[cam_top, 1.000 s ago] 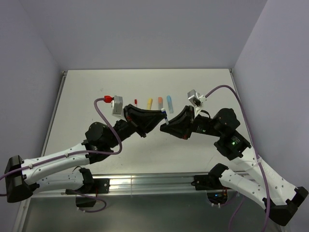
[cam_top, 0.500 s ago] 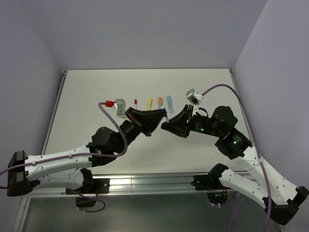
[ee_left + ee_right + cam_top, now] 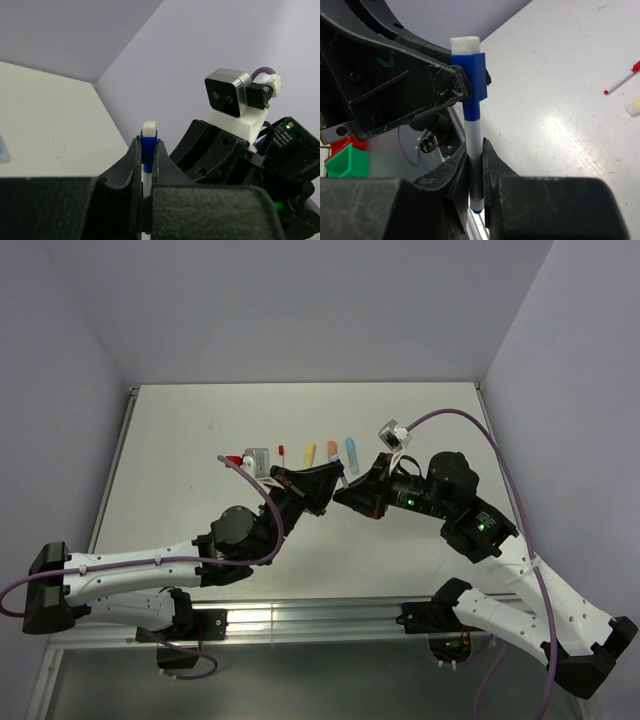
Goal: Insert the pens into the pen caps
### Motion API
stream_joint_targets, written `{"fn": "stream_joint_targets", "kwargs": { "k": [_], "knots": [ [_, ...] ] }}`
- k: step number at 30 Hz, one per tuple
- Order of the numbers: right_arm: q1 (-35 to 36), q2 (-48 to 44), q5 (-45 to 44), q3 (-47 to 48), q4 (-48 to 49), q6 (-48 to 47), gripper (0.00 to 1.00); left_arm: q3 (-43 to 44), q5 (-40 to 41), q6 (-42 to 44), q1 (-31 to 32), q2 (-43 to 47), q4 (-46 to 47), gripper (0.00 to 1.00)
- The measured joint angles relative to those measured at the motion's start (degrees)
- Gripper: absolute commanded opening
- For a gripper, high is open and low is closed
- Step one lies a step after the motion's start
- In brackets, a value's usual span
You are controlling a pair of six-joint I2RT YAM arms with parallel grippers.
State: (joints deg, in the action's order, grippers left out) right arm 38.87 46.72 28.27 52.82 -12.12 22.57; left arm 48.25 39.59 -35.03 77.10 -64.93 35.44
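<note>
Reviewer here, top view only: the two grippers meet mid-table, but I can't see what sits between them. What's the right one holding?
Observer: The right gripper is shut on a thin white pen.
Operator: And the left?
Observer: The left gripper pinches a dark-blue cap with a white top.
Operator: Is the pen in the cap?
Observer: In the right wrist view the pen's upper end sits inside the cap; how deep, I can't tell.
</note>
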Motion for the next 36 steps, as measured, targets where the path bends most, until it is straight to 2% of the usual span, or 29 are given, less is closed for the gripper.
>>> {"fn": "stream_joint_targets", "kwargs": {
  "k": [7,10,18,29,34,36],
  "knots": [
    [0.4,1.2,0.3,0.2,-1.4,-0.2,0.00,-2.3,0.1,0.4,0.1,1.0,1.1,0.00],
    [0.7,1.0,3.4,0.2,-1.2,-0.1,0.00,-5.2,-4.3,1.1,-0.3,3.7,3.2,0.00],
    [0.8,1.0,12.4,0.1,5.5,1.8,0.00,-10.3,-25.4,1.4,-7.1,9.0,9.6,0.00],
    [-0.1,1.1,22.3,-2.3,18.1,8.1,0.00,-10.3,-39.4,2.0,-11.0,8.9,15.3,0.00],
    [-0.3,1.1,22.4,-2.5,18.3,8.1,0.00,-10.0,-40.8,1.7,-12.0,8.9,14.5,0.00],
    [-0.3,1.1,22.1,-2.5,17.9,7.8,0.06,-9.7,-40.6,1.5,-12.1,8.9,13.8,0.00]
  ]
}}
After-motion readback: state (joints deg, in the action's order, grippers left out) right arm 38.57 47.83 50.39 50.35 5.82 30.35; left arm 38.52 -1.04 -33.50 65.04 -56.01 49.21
